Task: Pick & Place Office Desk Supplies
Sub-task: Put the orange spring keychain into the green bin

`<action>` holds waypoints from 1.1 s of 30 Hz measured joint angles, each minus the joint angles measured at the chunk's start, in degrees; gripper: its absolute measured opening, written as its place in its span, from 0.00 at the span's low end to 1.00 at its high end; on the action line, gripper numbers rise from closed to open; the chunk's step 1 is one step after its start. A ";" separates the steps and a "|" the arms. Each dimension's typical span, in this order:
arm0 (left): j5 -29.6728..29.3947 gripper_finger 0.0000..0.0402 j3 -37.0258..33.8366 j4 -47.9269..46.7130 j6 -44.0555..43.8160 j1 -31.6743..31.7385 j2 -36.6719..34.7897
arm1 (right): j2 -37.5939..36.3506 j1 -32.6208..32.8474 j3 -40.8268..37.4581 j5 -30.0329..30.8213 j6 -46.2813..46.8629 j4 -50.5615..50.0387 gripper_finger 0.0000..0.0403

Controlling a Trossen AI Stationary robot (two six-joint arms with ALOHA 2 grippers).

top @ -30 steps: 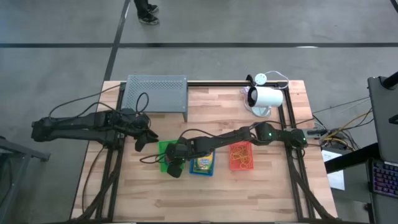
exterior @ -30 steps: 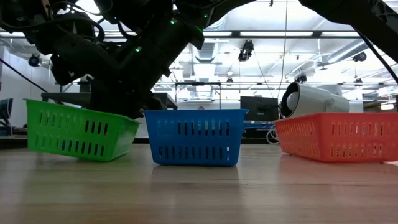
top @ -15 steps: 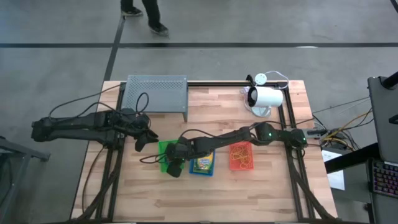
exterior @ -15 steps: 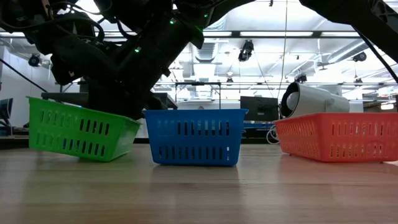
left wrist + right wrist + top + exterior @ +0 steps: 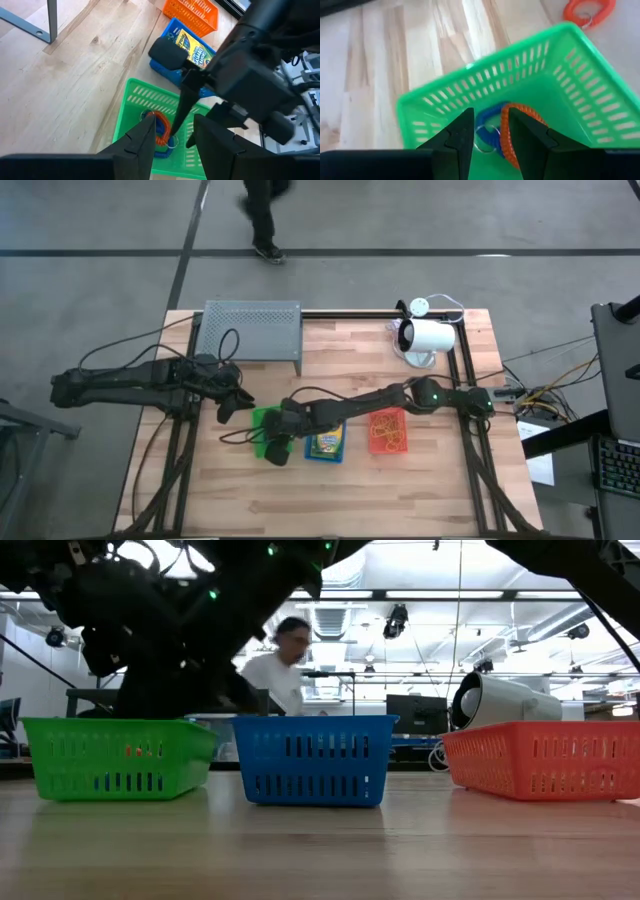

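Evidently the sorting is well along: the right pincer (image 5: 277, 442) hangs directly over the green basket (image 5: 115, 755), its fingers (image 5: 530, 132) parted and gripping nothing, and just beneath its tips lie an orange coiled loop (image 5: 520, 127) and a blue one (image 5: 487, 125) on the basket floor. Beside that basket, farther along the right arm, the blue basket (image 5: 312, 758) holds a yellow-green crayon box (image 5: 194, 49), and beyond it the orange basket (image 5: 545, 758) carries a tangle of thin orange rubber bands (image 5: 387, 430). One orange loop (image 5: 588, 10) lies on the desk (image 5: 420, 490) outside the green basket, ahead of the right pincer, so by my reckoning at least that piece is left to place. The left pincer (image 5: 232, 402) waits close by, next to the green basket, its fingers (image 5: 137, 145) apart with nothing between them. The crayon box shows print on its face, but no word can be read, and the baskets bear no labels that I can make out.
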 joint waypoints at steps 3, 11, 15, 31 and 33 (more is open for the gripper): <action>0.00 0.34 0.00 0.00 0.00 -0.01 0.00 | 0.00 0.15 2.01 0.29 -0.58 -2.30 0.30; 0.00 0.34 0.00 -0.01 0.00 -0.01 0.00 | -0.02 0.89 6.10 1.43 -1.32 -6.71 0.30; -0.01 0.34 0.00 -0.02 0.00 -0.02 0.00 | -0.07 2.15 6.97 3.99 -3.49 -6.45 0.30; -0.01 0.34 0.00 -0.04 0.00 0.00 0.00 | -4.57 4.34 6.58 10.64 -11.27 -3.81 0.28; 0.00 0.34 0.00 -0.01 0.00 -0.02 0.00 | -5.79 4.04 5.15 10.67 -11.84 -3.73 0.28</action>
